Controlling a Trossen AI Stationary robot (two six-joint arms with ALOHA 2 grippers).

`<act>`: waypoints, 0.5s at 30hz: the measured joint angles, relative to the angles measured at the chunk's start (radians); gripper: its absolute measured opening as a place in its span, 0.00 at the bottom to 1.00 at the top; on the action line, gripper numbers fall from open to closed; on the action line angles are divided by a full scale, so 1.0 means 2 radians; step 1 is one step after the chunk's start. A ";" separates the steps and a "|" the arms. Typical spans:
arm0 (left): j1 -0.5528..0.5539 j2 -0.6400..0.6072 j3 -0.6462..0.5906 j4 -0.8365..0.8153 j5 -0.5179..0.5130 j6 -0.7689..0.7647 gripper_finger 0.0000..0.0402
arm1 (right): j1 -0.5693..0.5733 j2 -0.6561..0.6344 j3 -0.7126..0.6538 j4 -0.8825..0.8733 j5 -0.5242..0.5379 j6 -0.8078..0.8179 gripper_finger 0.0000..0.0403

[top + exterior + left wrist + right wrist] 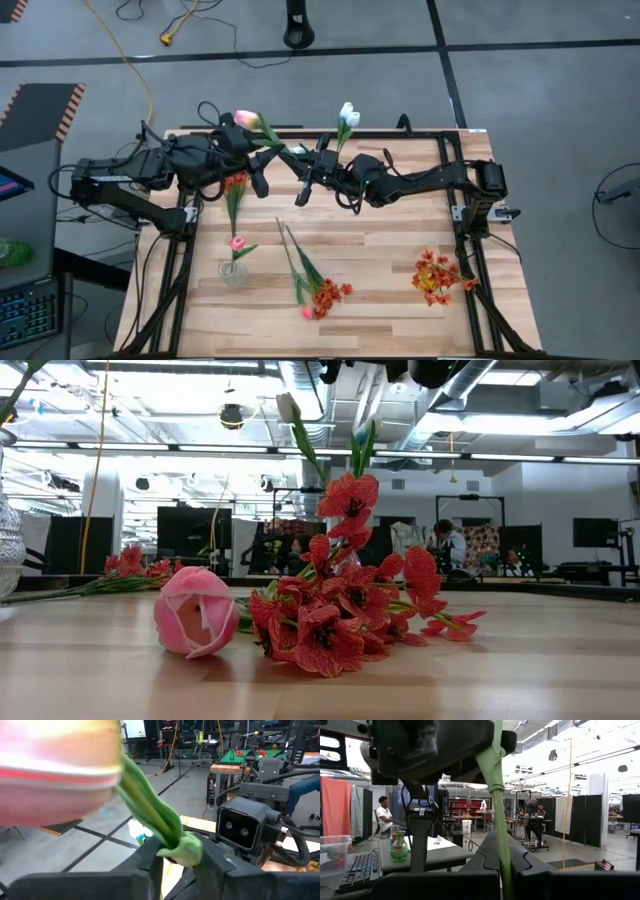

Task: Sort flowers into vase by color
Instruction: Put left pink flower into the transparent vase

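Both grippers hold a pink tulip (246,120) above the table's far left part. Its green stem (285,155) slants from the bloom toward the table's middle. My left gripper (258,142) is shut on the stem close under the bloom (55,770). My right gripper (305,180) is shut on the same stem farther down. A white tulip (347,115) shows above my right arm's wrist, its foot hidden by the arm. A glass vase (232,270) at the near left holds another pink tulip (237,243), and a long red-orange stem (237,185) lies on the table behind it. My left gripper pinches the pink tulip's stem at a leafy lump (182,849) just under the bloom, between its two fingers. The fingers come about level from the table's left and lie across the stem. The tulip is lifted clear of the table. My right gripper pinches the stem's lower stretch (504,865) between its two fingers. It comes from the table's right, slanting upward. From its fingers the stem runs straight up to my left gripper (490,750), clear of the table.
A pink tulip (195,610) and red-orange blooms (325,295) lie in a loose bunch at the near middle, stems pointing to the far side. More red-orange blooms (435,275) lie at the near right. Bare wood (380,240) shows between them and my arms.
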 joint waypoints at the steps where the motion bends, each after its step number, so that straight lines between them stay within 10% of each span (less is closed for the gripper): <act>1: 0.000 0.000 0.000 0.000 0.000 0.004 0.16 | 0.000 0.000 0.000 0.000 0.000 0.001 0.05; 15: 0.000 -0.010 0.000 -0.023 0.037 0.008 0.01 | 0.001 0.000 0.000 -0.016 0.000 0.005 0.27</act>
